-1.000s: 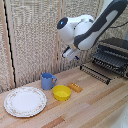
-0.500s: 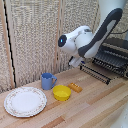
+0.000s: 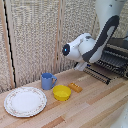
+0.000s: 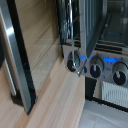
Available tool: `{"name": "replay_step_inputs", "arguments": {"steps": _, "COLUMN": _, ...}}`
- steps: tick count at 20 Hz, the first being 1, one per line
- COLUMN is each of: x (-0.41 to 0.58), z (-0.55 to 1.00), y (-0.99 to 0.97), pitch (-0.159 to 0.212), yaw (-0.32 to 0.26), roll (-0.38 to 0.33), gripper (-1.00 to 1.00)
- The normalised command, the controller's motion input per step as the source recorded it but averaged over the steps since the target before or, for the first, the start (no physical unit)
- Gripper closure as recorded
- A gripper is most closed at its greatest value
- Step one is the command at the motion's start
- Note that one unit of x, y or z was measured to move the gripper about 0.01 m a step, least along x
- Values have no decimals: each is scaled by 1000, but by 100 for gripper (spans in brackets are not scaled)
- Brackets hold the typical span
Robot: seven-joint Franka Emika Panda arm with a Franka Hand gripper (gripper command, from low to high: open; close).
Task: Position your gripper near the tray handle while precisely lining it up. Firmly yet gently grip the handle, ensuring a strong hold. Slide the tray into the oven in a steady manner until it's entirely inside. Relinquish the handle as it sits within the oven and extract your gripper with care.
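Exterior view sits off my arm, mid-distance, facing across the wooden surface (image 3: 95, 102) toward the wall, oven (image 3: 116, 57) far on its right. My wrist view is close-up on the oven (image 4: 95, 45). Both share oven and surface (image 4: 57, 95).

light: even, soft, fairly bright | shadows: faint under the plate (image 3: 25, 101) and yellow bowl (image 3: 62, 92) on the worktop (image 3: 95, 107) | exterior view: low resolution, mildly soft | wrist view: heavily blurred, oven (image 4: 102, 60) knobs glow blue, glare streaks on metal bars
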Motion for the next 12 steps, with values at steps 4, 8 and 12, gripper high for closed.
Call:
{"name": "replay_step_inputs", "arguments": {"steps": 4, "x": 210, "z": -68, "y": -651, "pitch": 3, "yaw": 17, "roll": -27, "gripper": -100}}
{"name": "replay_step_inputs", "arguments": {"steps": 8, "x": 219, "z": -50, "y": -574, "pitch": 7, "yaw": 0, "roll": -19, "gripper": -100}}
{"name": "replay_step_inputs", "arguments": {"steps": 12, "x": 124, "z": -57, "y": -451, "pitch": 0, "yaw": 0, "roll": -53, "gripper": -100}}
